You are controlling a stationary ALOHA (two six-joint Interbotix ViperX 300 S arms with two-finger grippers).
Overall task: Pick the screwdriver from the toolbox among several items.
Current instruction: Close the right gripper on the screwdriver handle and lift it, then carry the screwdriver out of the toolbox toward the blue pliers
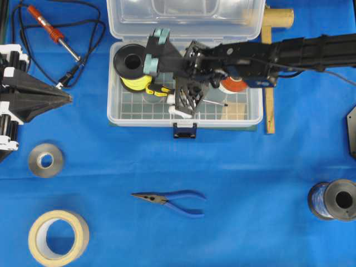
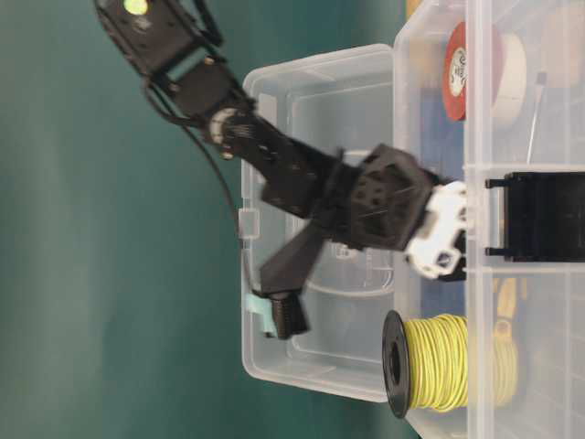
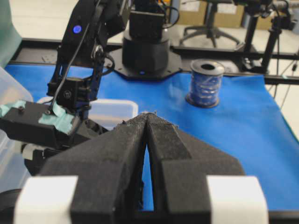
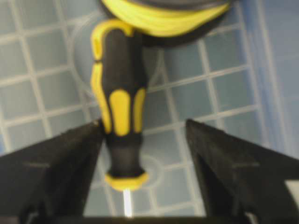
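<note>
The screwdriver, with its yellow-and-black handle and thin silver shaft, lies on the gridded floor of the clear toolbox, its handle end beside the black spool of yellow wire. My right gripper reaches down into the box and stands open around the handle. Its left finger is close against the handle and its right finger is well apart. From overhead the handle shows under the right gripper. My left gripper rests shut and empty at the table's left edge.
An orange-red tape roll and a wooden block share the box. The raised lid stands behind. On the blue cloth lie blue pliers, a soldering iron, two tape rolls and a blue wire spool.
</note>
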